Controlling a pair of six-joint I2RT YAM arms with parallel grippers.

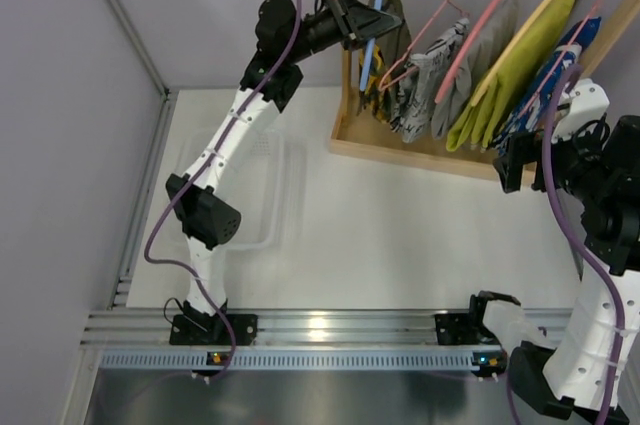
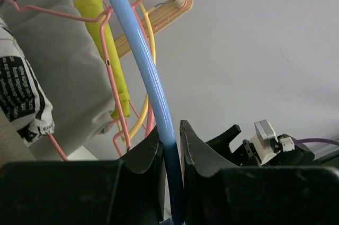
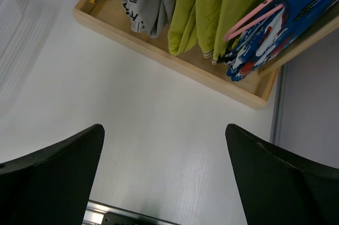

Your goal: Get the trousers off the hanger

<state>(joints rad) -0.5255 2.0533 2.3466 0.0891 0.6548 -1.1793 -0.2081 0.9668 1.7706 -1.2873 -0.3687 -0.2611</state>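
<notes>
1. White table (image 1: 330,235); wooden rack (image 1: 400,148) at upper right of the top view.
2. Left gripper (image 2: 170,136) is clamped on the hanger (image 2: 140,55), with the blue rod between its fingers.
3. Trousers (image 1: 371,93) hang just below that gripper.
4. Right gripper (image 3: 164,132) is spread wide and holds nothing.

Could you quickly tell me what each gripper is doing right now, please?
Left gripper: closed on the blue hanger.
Right gripper: open, holding nothing.
</notes>
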